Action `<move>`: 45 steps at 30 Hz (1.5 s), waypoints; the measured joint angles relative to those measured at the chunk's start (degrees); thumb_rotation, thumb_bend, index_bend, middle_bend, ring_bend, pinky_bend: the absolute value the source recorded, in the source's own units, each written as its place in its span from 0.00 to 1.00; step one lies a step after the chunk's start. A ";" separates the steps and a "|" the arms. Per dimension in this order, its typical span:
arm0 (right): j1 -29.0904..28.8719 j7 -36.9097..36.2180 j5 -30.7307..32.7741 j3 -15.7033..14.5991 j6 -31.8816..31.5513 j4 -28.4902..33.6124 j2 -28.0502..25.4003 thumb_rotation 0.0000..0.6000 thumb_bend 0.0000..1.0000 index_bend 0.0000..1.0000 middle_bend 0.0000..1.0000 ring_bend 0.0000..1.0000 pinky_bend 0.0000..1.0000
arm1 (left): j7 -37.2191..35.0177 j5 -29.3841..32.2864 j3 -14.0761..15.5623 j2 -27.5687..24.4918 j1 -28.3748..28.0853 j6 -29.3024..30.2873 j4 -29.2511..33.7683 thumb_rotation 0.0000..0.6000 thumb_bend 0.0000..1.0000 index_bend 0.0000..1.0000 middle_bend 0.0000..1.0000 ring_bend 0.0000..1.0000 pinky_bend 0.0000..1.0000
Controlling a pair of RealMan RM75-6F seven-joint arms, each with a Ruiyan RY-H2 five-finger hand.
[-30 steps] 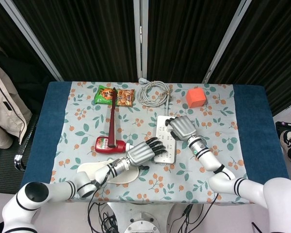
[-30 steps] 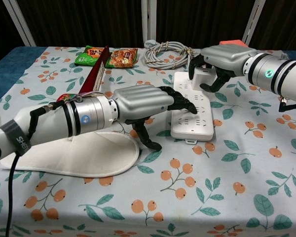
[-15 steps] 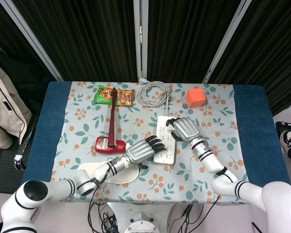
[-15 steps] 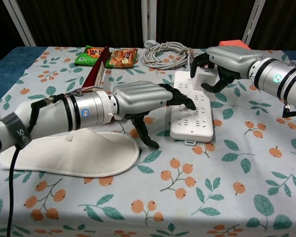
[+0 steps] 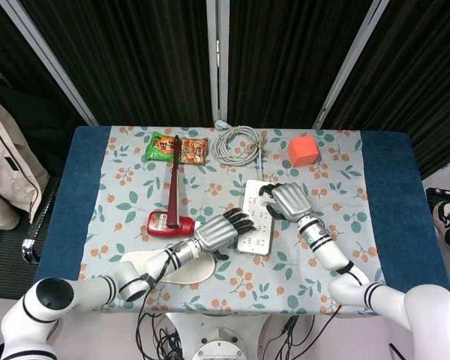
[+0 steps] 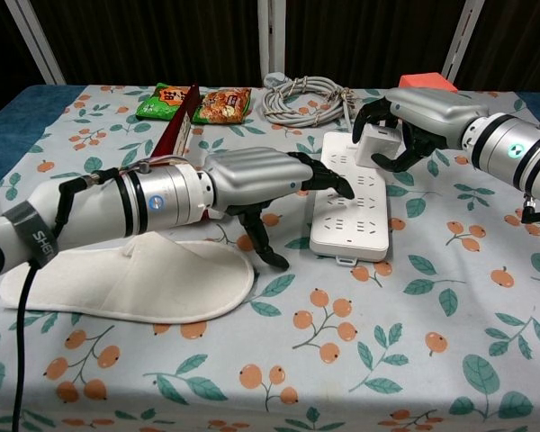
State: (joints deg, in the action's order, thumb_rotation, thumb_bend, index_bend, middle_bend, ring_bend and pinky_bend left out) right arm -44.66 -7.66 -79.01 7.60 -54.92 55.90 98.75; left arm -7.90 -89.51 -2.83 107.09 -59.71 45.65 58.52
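On the tabletop (image 6: 450,360), right hand (image 6: 412,117) grips white plug (image 6: 378,144); left hand (image 6: 252,180), fingers extended and empty, presses power strip (image 6: 346,211). Risk: strip skews under off-axis pull.

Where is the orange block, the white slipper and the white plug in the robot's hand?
orange block (image 5: 303,150), head view, on its top face.
white slipper (image 6: 144,286), chest view, on the middle of its upper.
white plug (image 6: 379,141), chest view, on its front face, held by the right hand (image 6: 414,115).
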 measured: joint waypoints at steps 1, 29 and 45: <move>0.08 -0.26 -0.19 0.02 -0.24 -0.09 0.06 1.00 0.71 1.00 0.75 0.59 0.57 | 0.02 0.08 0.01 0.00 0.01 -0.06 -0.01 1.00 0.07 0.13 0.15 0.06 0.07; 3.01 4.12 7.24 2.61 3.35 11.34 -10.56 1.00 0.51 0.65 0.59 0.43 0.44 | 2.80 0.21 -1.71 -6.79 3.93 10.07 7.35 1.00 0.07 0.13 0.15 0.06 0.07; 3.09 17.04 21.92 3.02 8.38 23.11 -19.79 1.00 0.22 0.00 0.02 0.00 0.12 | 10.37 12.34 -3.68 -25.62 22.02 24.05 21.97 1.00 0.07 0.13 0.15 0.06 0.07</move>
State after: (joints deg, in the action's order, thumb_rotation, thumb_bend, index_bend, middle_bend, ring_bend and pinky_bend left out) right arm -41.57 9.38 -57.09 10.62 -46.54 79.02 78.95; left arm 2.47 -77.17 -6.51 81.47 -37.69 69.69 80.49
